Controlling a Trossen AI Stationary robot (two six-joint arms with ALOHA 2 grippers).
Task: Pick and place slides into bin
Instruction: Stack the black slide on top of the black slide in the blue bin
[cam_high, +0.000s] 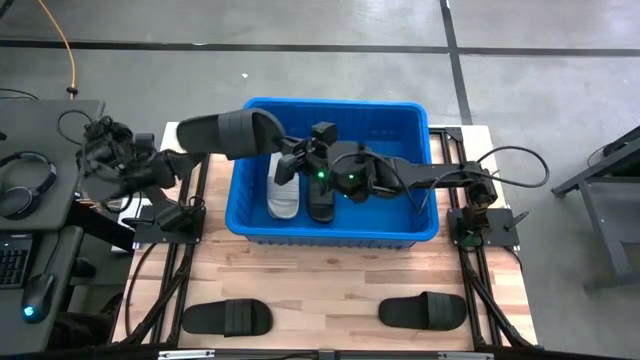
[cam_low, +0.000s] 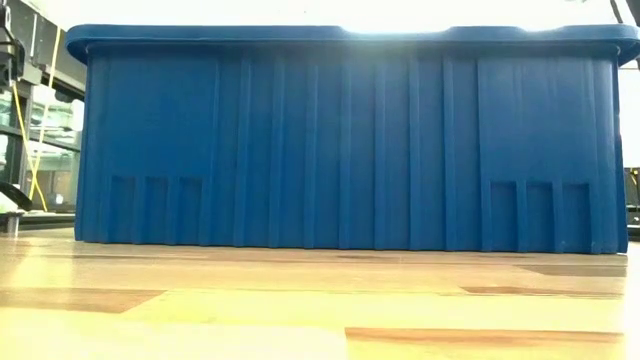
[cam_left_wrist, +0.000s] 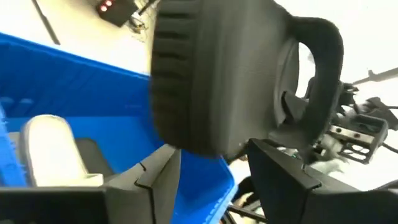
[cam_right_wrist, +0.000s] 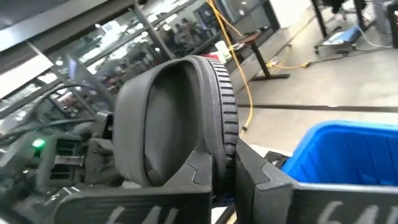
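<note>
1. Clearly a carry step is in hand: one black slide (cam_high: 225, 133) hangs in the air over the far left corner of the blue bin (cam_high: 330, 103), partly outside its rim.
2. Reaching across the bin from the right, the right gripper (cam_right_wrist: 225, 168) is clamped tight on the edge of that slide's sole.
3. At the slide's other end is the left gripper (cam_left_wrist: 211, 180); whether it has a hold on the slide I cannot tell.
4. Inside the bin lie a light slide (cam_high: 283, 190) and another black slide (cam_high: 320, 200), side by side.
5. Two more black slides (cam_high: 228, 317) (cam_high: 423, 311) wait on the wooden table (cam_high: 330, 290) in front of the bin, well apart from each other.
6. Judging by this, the next move calls for closing the left gripper on the raised slide, and only then letting go with the right, so that it does not fall.
</note>
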